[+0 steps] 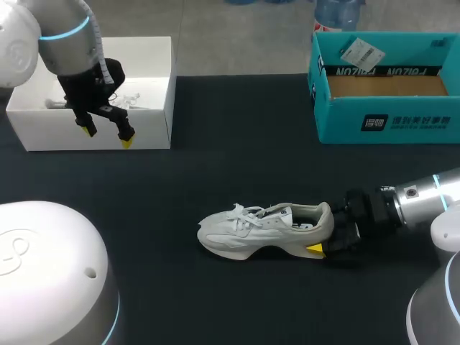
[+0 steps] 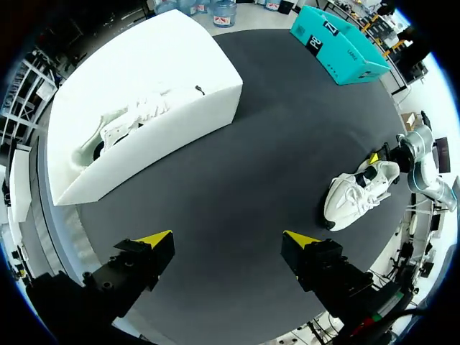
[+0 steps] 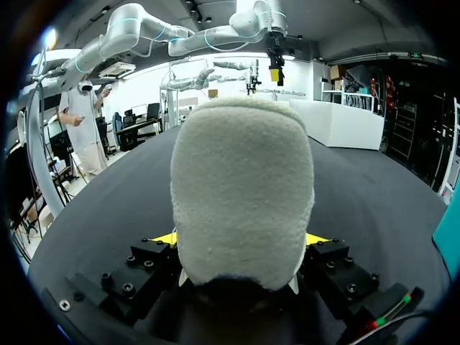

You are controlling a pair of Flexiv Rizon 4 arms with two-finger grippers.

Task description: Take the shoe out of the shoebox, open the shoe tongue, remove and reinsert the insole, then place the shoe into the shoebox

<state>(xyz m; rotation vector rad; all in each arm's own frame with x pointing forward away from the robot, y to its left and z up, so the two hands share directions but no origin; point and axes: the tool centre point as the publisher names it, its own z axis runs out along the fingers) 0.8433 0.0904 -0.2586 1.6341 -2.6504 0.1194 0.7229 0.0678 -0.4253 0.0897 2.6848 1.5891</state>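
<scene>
- Currently, your right gripper (image 3: 238,238) is clamped on the heel of the shoe (image 1: 266,228), one finger on each side.
- Shoe stands on its sole mid-table, toe toward your left.
- A wide stretch of table (image 1: 215,172) separates the shoe from the white shoebox (image 1: 43,122) and the teal box (image 1: 338,122).
- Your left gripper (image 1: 106,135) hangs released over the white shoebox's front wall.

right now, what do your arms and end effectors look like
My left arm and right arm: rounded white and silver segments, glowing blue rings. The left end effector and right end effector: black, boxy, two yellow-tipped fingers.
</scene>
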